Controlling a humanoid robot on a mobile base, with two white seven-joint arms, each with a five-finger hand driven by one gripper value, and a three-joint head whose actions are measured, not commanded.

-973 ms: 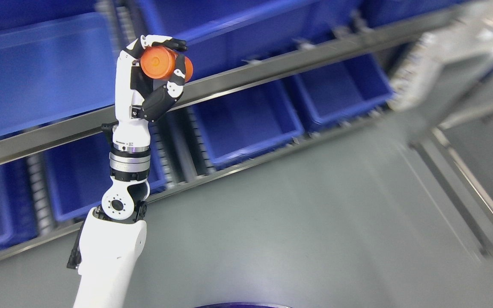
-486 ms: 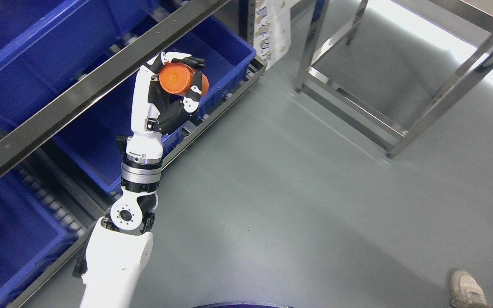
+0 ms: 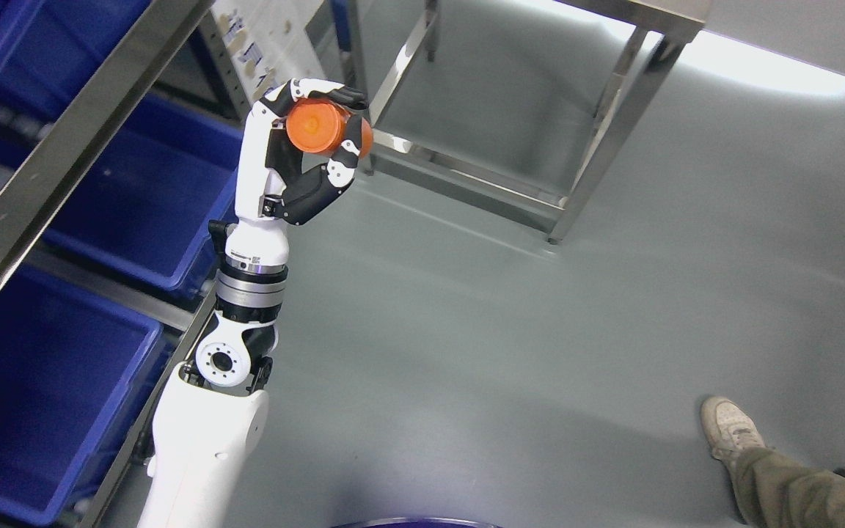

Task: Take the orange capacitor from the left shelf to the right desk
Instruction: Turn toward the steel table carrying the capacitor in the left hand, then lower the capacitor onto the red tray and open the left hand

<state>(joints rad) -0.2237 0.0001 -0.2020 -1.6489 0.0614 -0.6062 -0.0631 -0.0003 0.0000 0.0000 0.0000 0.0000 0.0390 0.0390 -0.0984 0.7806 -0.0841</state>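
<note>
High above the grey floor [image 3: 510, 352], the short orange cylindrical capacitor [image 3: 323, 127] lies nearly level, flat end toward the camera, pinched in the left robot hand [image 3: 305, 158], beside blue plastic bins [image 3: 136, 205] and a steel-legged worktop [image 3: 606, 110].

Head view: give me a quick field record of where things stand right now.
left hand: raised, fingers curled around orange capacitor
orange capacitor: held in the air, flat end facing the camera
right hand: not in view
shelf: at picture left, blue bins on its levels
metal desk frame: upper middle, legs on grey floor
person's shoe: lower right, on the floor
delivery: not yet done
</note>
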